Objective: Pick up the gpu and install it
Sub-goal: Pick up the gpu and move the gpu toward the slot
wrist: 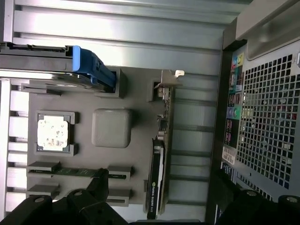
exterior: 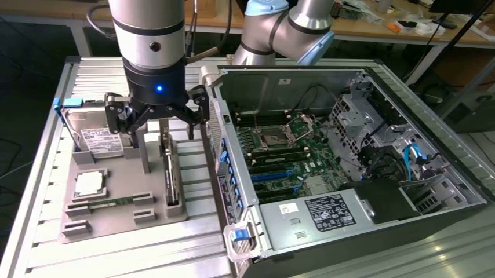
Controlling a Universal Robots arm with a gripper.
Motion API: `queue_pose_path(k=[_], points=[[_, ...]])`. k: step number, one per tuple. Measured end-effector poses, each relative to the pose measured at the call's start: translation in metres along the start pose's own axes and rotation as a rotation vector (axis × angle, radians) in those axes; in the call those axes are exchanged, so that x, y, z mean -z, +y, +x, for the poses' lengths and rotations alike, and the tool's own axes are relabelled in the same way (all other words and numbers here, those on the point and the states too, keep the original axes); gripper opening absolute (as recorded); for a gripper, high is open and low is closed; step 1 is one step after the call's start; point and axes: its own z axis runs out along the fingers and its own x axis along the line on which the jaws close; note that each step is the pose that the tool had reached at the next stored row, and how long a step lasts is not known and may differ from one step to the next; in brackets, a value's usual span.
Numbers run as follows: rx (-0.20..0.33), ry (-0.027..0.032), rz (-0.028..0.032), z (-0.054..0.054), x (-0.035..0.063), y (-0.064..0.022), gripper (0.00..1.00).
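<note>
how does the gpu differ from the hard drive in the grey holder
The gpu is a thin dark card standing on its long edge; the hard drive is thicker, silver, with a white label and a blue frame. The gpu sits on the holder's side next to the computer case, under the open gripper; the hard drive on the far side. Both stand upright in slots.

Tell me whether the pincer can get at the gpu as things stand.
Probably yes. The pincer hangs open above the gpu, which stands on edge in its gray holder with nothing over its top edge. The computer case wall stands close beside, so room there looks tight.
</note>
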Motion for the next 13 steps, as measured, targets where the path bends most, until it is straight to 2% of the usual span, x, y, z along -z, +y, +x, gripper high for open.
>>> queue_pose_path(k=[13], points=[[0.015, 0.0005, -0.0002, 0.001, -0.0279, -0.0046, 0.96]])
